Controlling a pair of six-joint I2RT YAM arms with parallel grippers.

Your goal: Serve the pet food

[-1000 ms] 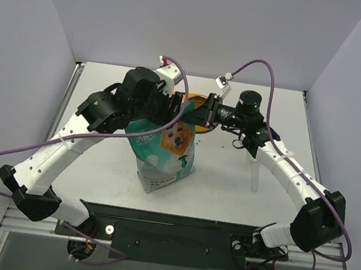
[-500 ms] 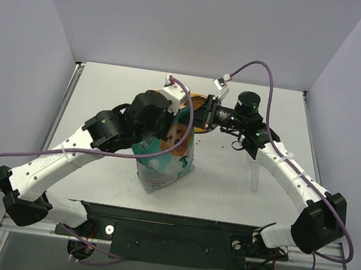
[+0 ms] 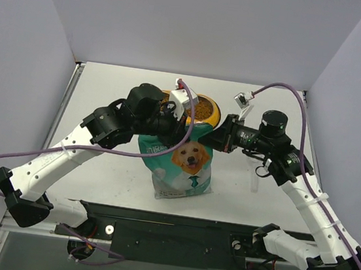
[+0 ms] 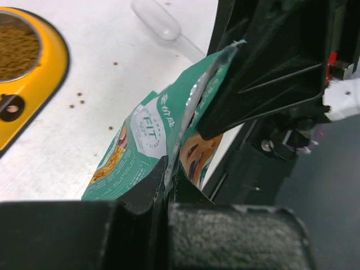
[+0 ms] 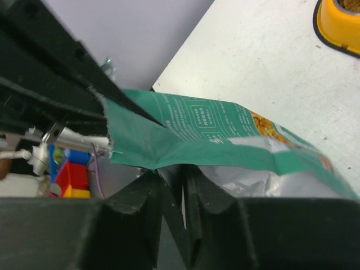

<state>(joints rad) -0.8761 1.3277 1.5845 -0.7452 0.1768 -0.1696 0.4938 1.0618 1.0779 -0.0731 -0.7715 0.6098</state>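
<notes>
I clench my left gripper (image 4: pixel 167 171) and right gripper (image 5: pixel 173 177) on opposite ends of the top edge of the bag (image 3: pixel 186 165). This probably steadies it upright on the worktop (image 3: pixel 104 165). The pet food (image 3: pixel 201 111) fills the feeder (image 3: pixel 215 118) just behind.

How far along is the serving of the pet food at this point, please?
Done: kibble sits in both bowls of the yellow feeder. In hand: the left gripper and right gripper each pinch the top edge of the upright bag. To do: probably releasing the bag. A few stray pellets lie on the table.
</notes>
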